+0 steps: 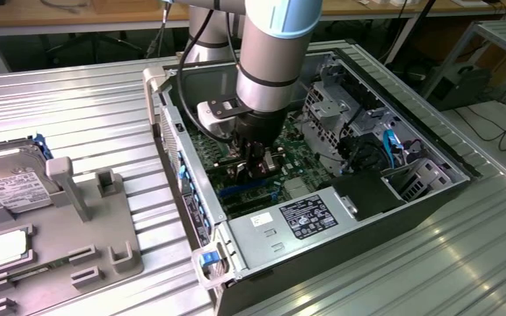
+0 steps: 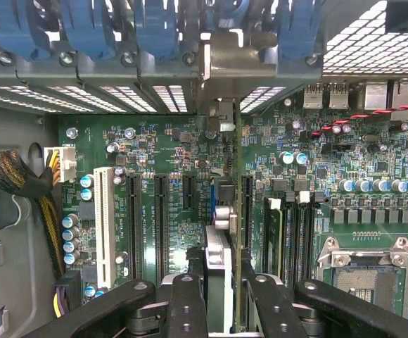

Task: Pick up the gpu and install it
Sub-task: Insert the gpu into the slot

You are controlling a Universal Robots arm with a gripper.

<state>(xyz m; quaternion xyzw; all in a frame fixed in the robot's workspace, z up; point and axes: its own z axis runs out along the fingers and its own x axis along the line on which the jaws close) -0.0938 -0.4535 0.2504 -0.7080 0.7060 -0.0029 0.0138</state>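
A: What is sitting on the ridged metal table [image 1: 86, 112]?

B: An open computer case [image 1: 411, 204] is lying on its side there, with the arm [image 1: 275, 52] reaching straight down into it. On the exterior view's left a grey holder tray [image 1: 103, 230] is carrying a hard drive [image 1: 11, 184] and a small square chip [image 1: 8, 247].

A: And inside the case?

B: The green main board [image 2: 169, 151] is lying flat on the bottom, with the power supply [image 1: 306, 217] beside it toward the near end and the empty processor socket [image 2: 362, 271] off to one side.

A: Where is the graphics card [image 2: 221, 282]?

B: It is standing on edge between the fingers [image 2: 186, 310], directly over the board among the long black slots [image 2: 160, 218], its metal bracket [image 2: 221, 113] pointing at the row of blue clips [image 2: 155, 28] along the rear wall.

A: So what is the gripper [image 2: 221, 310] doing?

B: It is clamping the card, one finger pressing on each face.
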